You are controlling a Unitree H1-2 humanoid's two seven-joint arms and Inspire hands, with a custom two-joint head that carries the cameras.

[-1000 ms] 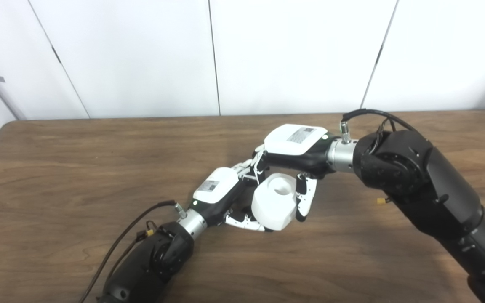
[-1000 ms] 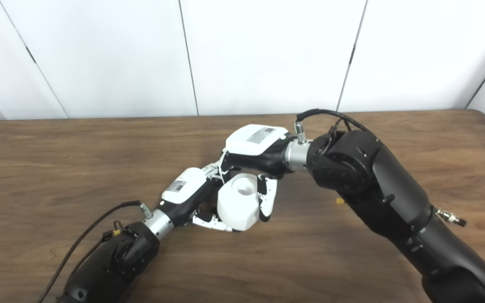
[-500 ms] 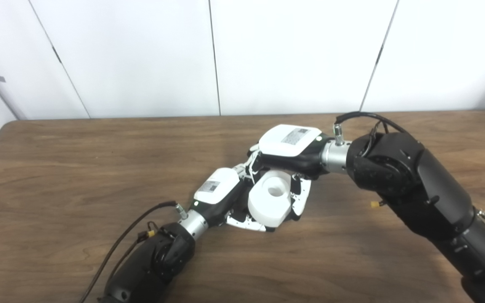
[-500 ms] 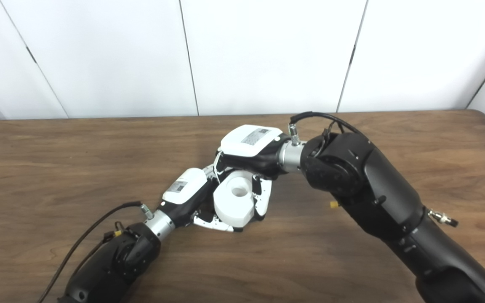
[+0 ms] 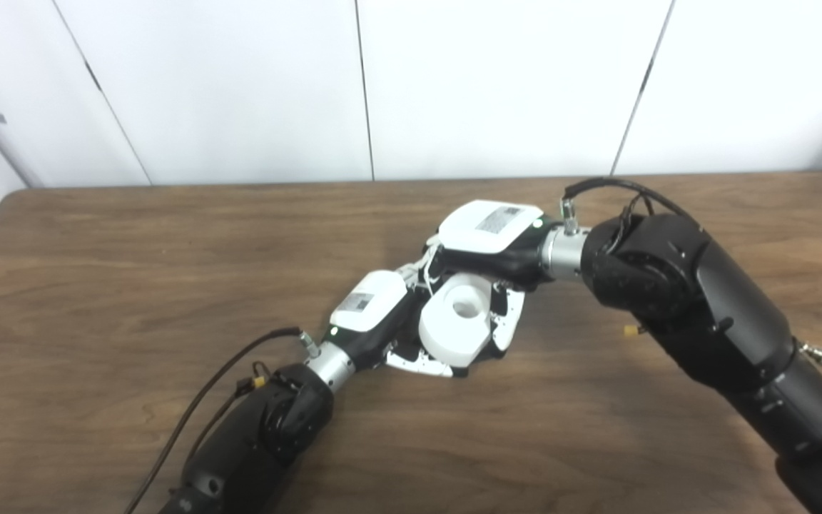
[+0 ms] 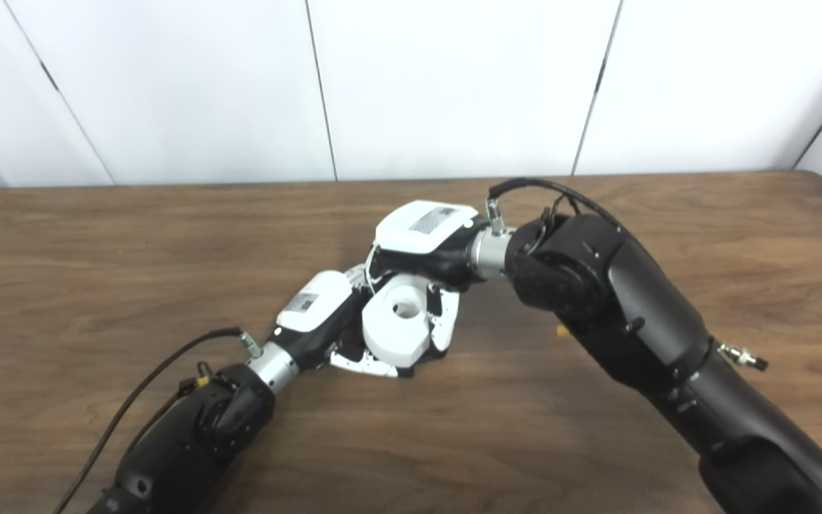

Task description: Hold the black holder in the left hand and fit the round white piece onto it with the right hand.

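1. The wooden bench (image 5: 97,271) fills the room's near side, stretching back to a white panelled wall (image 5: 240,86).
2. The right arm (image 5: 703,314) reaches in from the right, bulky and black, with a cable looping over its wrist.
3. The left arm (image 5: 254,442) comes up from the lower left, a black cable (image 5: 197,407) trailing beside it across the wood.
4. The right hand (image 5: 486,239) sits palm down over the round white piece (image 5: 457,325), its fingers (image 5: 509,325) curled down around the far side and gripping it.
5. The left hand (image 5: 375,314) meets that piece from the left, its fingers (image 5: 418,365) wrapped beneath and beside it. What they close on is hidden, so I cannot tell whether they hold anything.
6. The round white piece is tilted, its central hole facing up towards us, low over the middle of the bench between the two hands.
7. The black holder is out of sight from where I stand, only dark slivers showing under the white piece.
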